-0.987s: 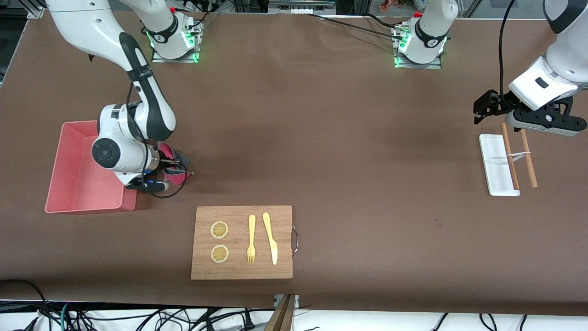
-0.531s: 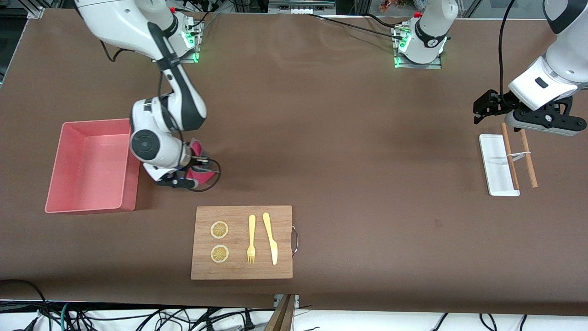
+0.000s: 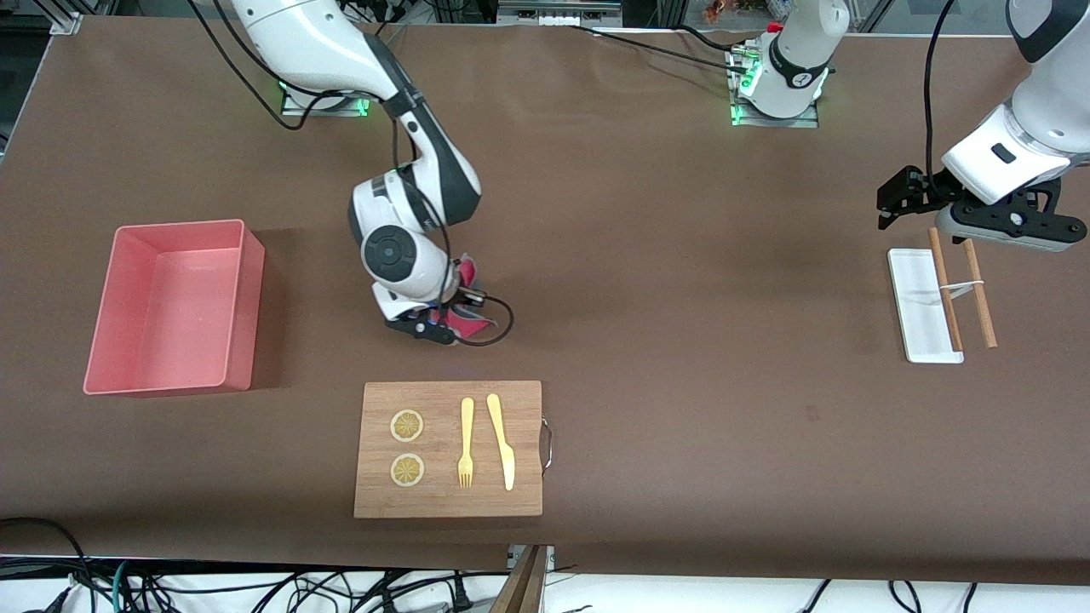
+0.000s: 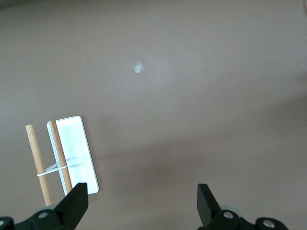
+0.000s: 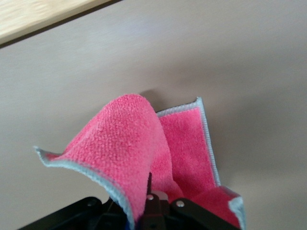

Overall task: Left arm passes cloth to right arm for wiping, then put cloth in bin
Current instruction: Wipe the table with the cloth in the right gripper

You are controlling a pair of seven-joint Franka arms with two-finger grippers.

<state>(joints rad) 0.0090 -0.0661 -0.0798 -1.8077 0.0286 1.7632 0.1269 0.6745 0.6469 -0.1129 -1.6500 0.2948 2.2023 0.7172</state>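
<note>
My right gripper (image 3: 450, 317) is shut on the crimson-pink cloth (image 3: 468, 274), low over the brown table just farther from the front camera than the cutting board (image 3: 448, 449). In the right wrist view the cloth (image 5: 139, 143) folds out from the right gripper (image 5: 154, 203), and its edge seems to touch the tabletop. The pink bin (image 3: 243, 298) stands empty toward the right arm's end of the table. My left gripper (image 3: 891, 203) waits open in the air by the white tray (image 3: 915, 298). Nothing lies between the left gripper's (image 4: 142, 203) fingers.
The cutting board carries two lemon slices (image 3: 407, 426), a yellow fork (image 3: 466, 441) and a yellow knife (image 3: 502, 441). Wooden rods (image 3: 960, 289) lie along one edge of the white tray (image 4: 73, 151) at the left arm's end. A corner of the cutting board (image 5: 33, 14) shows in the right wrist view.
The right arm has swept the cloth along the table from beside the bin toward the middle, uncovering the bin. The left arm has not moved.
</note>
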